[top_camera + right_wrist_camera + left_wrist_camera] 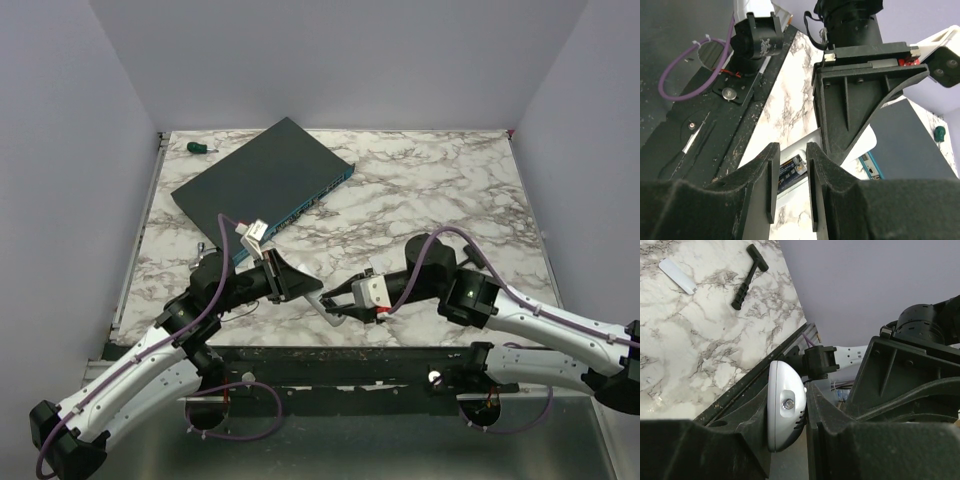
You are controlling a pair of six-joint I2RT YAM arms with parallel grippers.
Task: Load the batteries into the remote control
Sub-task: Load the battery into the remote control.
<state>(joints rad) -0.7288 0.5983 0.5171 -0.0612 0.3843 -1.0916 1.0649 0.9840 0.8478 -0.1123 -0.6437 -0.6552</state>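
My left gripper (788,401) is shut on the remote control (785,410), clamping its rounded silver-white end, where a small clear LED shows. In the top view the left gripper (303,287) holds the remote (327,311) above the table's near edge. My right gripper (337,300) faces it tip to tip. In the right wrist view the right gripper (792,150) is open by a narrow gap with nothing between its fingers. Just beyond them lies the remote's (862,145) open back, with a dark-labelled battery (792,171) seated inside.
A large dark network box (262,185) lies at the back left of the marble table (430,190), with a green-handled screwdriver (200,148) behind it. A white cover strip (677,276) and a black T-shaped tool (747,275) lie on the marble.
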